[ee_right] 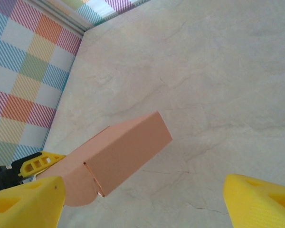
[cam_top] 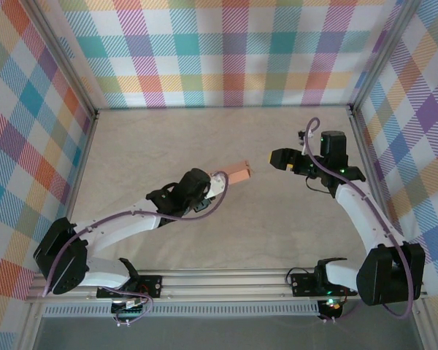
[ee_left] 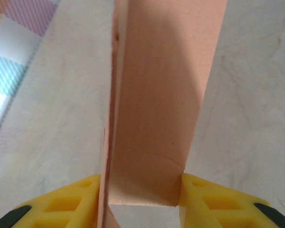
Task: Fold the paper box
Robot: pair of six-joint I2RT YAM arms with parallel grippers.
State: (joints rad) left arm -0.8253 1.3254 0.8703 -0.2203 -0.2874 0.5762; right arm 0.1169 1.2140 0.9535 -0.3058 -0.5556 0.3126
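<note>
No legible text, label, brand, number or sign noted. The paper box [ee_right: 118,152] shows plain, unprinted faces.

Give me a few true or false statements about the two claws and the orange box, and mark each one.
1. The left claw is clamped on the paper box. True.
2. The right claw grips the paper box too. False: its jaws stand wide open, apart from the box.
3. The paper box lies as a flat sheet on the table. False: it is folded into a rectangular box shape and held in the left claw.
4. The walls around the table bear a coloured check pattern. True.
</note>
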